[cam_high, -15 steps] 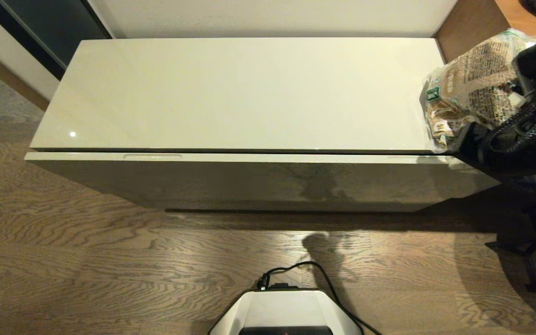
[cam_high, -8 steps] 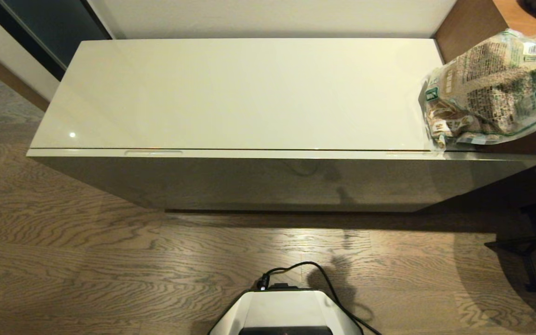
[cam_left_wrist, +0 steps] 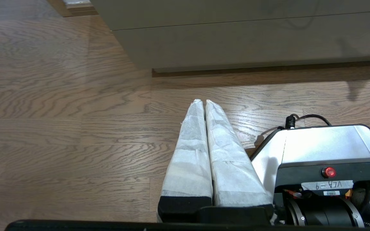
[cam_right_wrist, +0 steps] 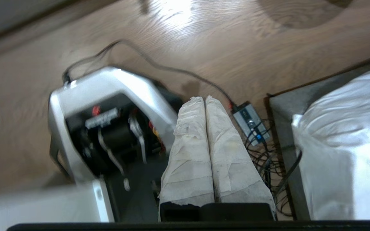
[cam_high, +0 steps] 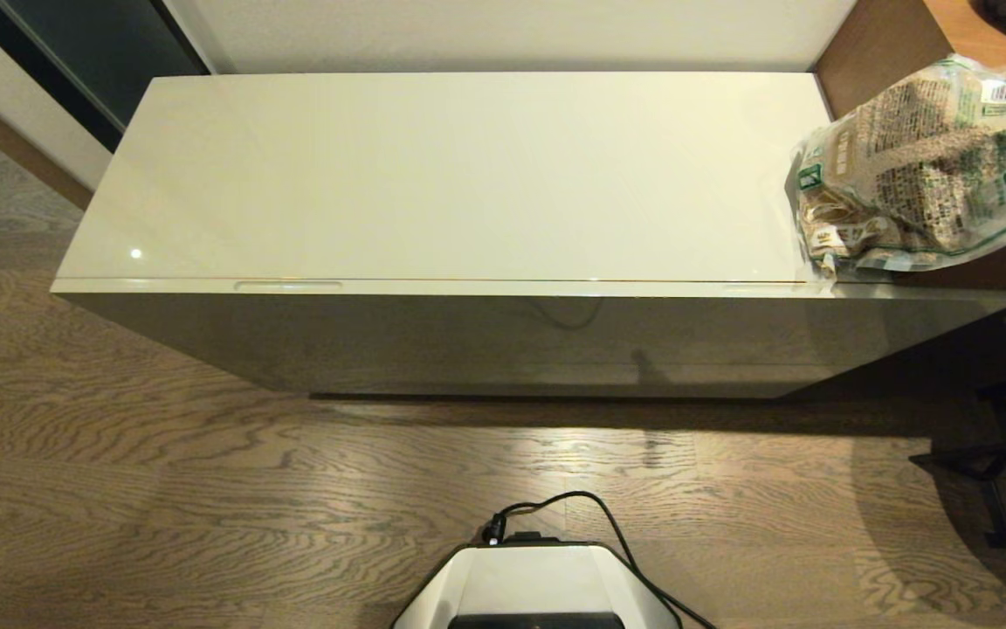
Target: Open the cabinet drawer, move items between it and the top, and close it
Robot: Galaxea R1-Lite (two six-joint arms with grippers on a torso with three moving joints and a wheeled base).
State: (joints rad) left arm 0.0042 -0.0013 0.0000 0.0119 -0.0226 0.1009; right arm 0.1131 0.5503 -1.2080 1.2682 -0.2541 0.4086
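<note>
Both grippers hang low by the robot's base, fingers pressed together and holding nothing — left gripper (cam_left_wrist: 205, 102), right gripper (cam_right_wrist: 204, 98). The crinkly bag (cam_high: 922, 166) lies at the cabinet top's (cam_high: 459, 175) right end, seemingly overlapping the adjoining brown desk (cam_high: 883, 39) — the drawer front (cam_high: 503, 336) sits flush.

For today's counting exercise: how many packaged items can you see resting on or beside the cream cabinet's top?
1. The crinkly bag lies at the right end of the cabinet top, overhanging onto the brown desk. The drawer is closed, so others may be hidden inside.
</note>
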